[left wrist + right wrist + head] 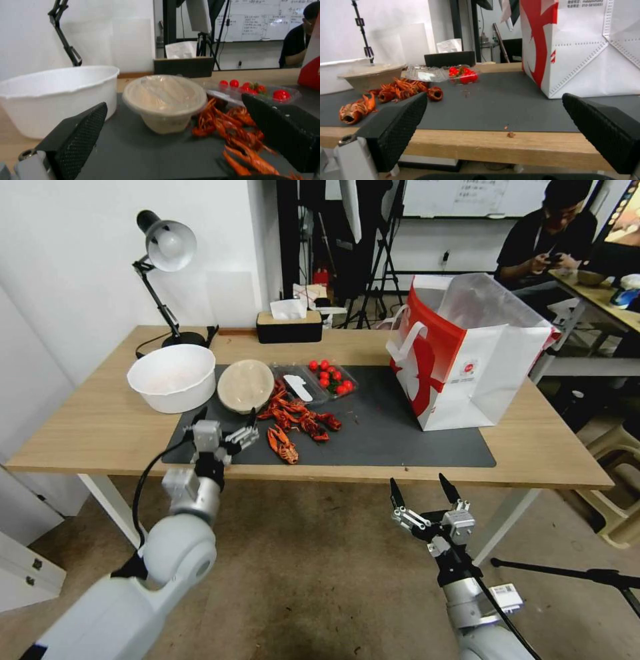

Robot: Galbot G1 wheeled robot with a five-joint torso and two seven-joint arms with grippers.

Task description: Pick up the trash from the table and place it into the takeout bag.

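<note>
Left gripper [225,418], fingers spread and holding nothing, poised over the near-left part of the dark grey mat [373,437], just short of the round beige bowl [245,385]. In the left wrist view, same gripper [173,125] seen framing the bowl [165,100], which stood lidded with clear film, upright on the mat. Right gripper [427,492], also spread wide and empty, held below and in front of the table's [93,427] near edge, toward the right; in the right wrist view [493,120], level with the wooden edge. Red crayfish shells [297,420] scattered on the mat just right of the bowl. Clear tray of cherry tomatoes [331,378] farther back. Large white bowl [172,377] left of the beige one, partly on the mat. Takeout bag [467,360] upright and open-mouthed at the mat's far right, well apart from both grippers. Desk lamp [167,267] and tissue box [289,325] along the far edge.
</note>
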